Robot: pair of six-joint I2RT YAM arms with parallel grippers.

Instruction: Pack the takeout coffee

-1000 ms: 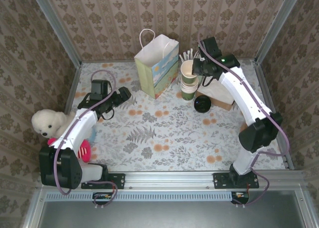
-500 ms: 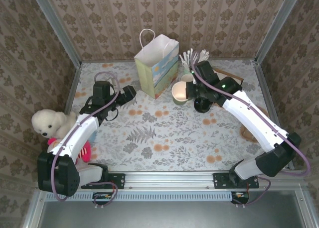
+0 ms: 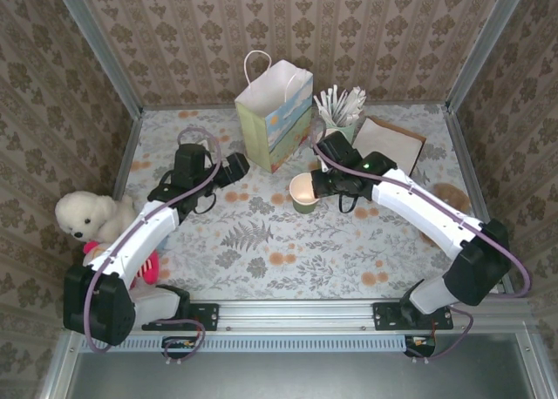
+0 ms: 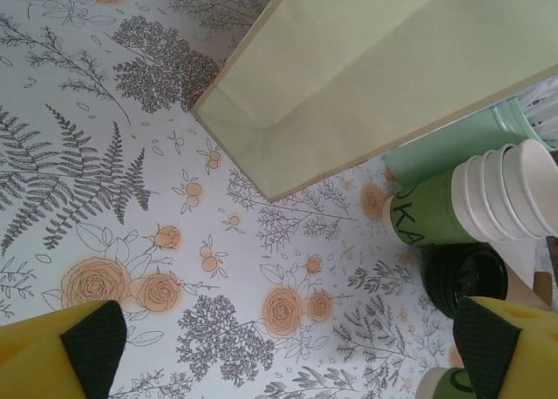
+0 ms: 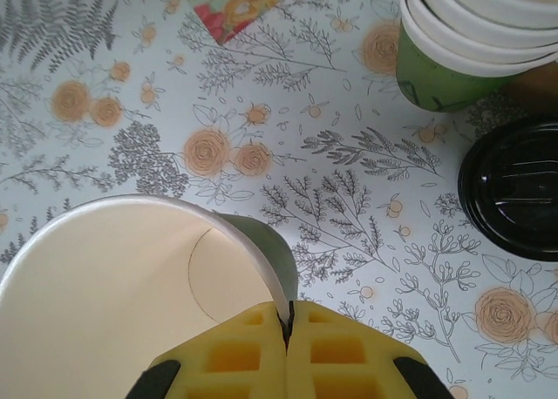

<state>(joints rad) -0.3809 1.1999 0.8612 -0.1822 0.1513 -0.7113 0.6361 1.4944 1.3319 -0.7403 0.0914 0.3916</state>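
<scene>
Pale-blue surface (image 3: 261,268) with a fern and orange-rose print, flat and matte.

Paper bag (image 3: 275,120) upright at the back. Stiff creased panels, looped handle, mouth facing up.

Left gripper (image 4: 288,342): jaws wide apart, nothing between them, well above the surface, beside the bag.

Right gripper (image 5: 288,327): pads pressed together on the rim wall of a single lidless cup (image 5: 131,277), green outside and cream inside. The target.

Stack of lidless cups (image 5: 471,42), nested, with rolled cream rims.

Loose lids sit on the surface just beside that stack, near the right gripper. From above I get a round black lid in ribbed, glossy plastic. Under it are only more lids.

Handling, my read:
- Thin paper wall, so it dents under a hard squeeze.
- Looks empty, but keep it upright.
- Lid is slick and may pop off once fitted, so don't lift by it.
- Grip around the paper wall below the lid, moderate force.
- Lower it straight into the bag mouth. The right gripper has to drop the spare cup first.
</scene>
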